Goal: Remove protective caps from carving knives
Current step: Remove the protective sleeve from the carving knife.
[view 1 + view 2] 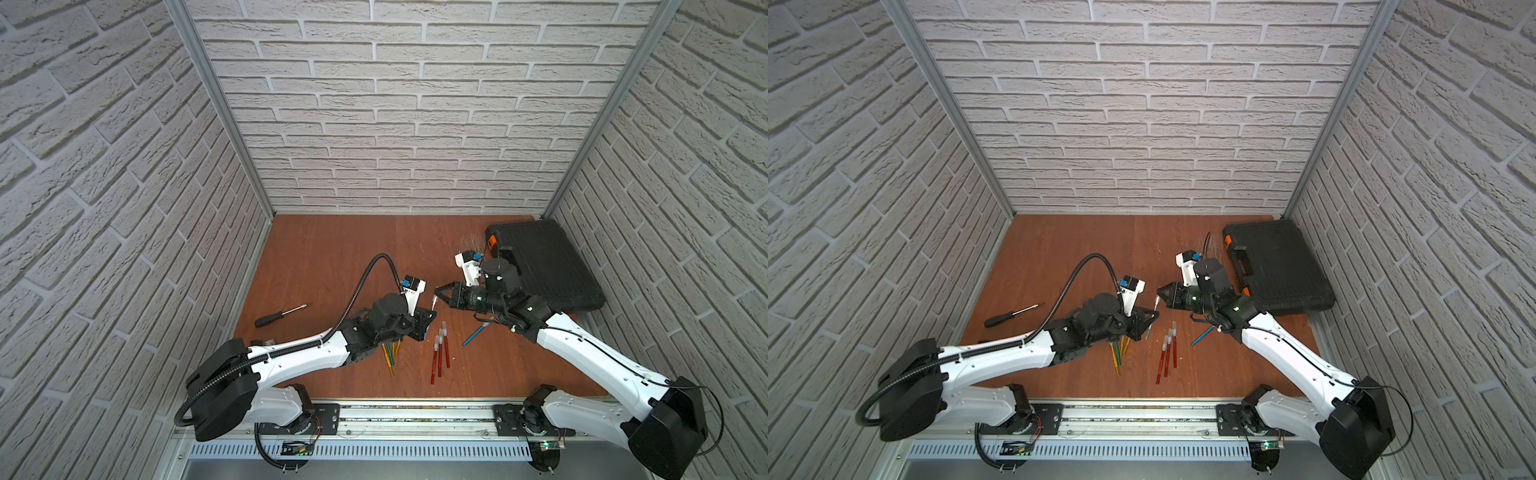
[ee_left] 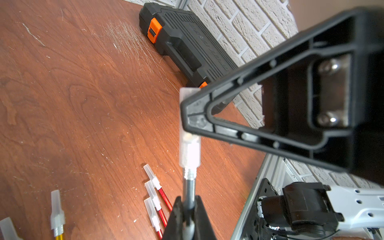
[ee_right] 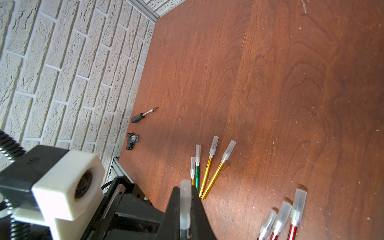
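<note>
Your left gripper (image 2: 188,207) is clamped on the silver knife (image 2: 189,187), well left of the black case (image 1: 544,266). Its cap (image 2: 189,151) sits pinched tight in your right gripper (image 3: 185,193), nearer the case. Capped red knives (image 1: 440,353) lie on the table (image 1: 332,257), front-left of the case.
</note>
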Robot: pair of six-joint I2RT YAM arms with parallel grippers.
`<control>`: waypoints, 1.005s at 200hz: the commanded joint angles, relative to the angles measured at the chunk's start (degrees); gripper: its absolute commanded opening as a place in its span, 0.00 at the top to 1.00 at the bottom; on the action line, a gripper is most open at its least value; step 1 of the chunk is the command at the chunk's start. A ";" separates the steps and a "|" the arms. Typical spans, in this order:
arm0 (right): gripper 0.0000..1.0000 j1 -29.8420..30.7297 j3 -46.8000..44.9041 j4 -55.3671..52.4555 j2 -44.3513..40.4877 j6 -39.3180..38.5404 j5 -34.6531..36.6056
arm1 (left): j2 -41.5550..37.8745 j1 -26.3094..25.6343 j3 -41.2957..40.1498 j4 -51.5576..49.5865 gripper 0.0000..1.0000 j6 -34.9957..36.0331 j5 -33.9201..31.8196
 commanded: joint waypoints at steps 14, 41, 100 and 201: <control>0.94 -3.26 3.41 5.19 -2.77 0.06 5.30 | 1.12 -1.03 -0.50 -5.45 1.00 0.57 -0.73; 0.94 -3.93 3.63 5.17 -2.79 0.14 5.16 | 0.87 -1.07 -0.09 -5.05 1.00 0.75 -0.87; 0.95 -4.88 3.88 5.83 -2.97 0.49 4.81 | 1.65 -1.13 0.41 -4.94 1.00 0.69 -0.20; 0.95 -5.90 3.59 6.92 -3.25 0.41 6.15 | 3.05 -1.27 0.05 -3.19 1.00 -0.54 0.88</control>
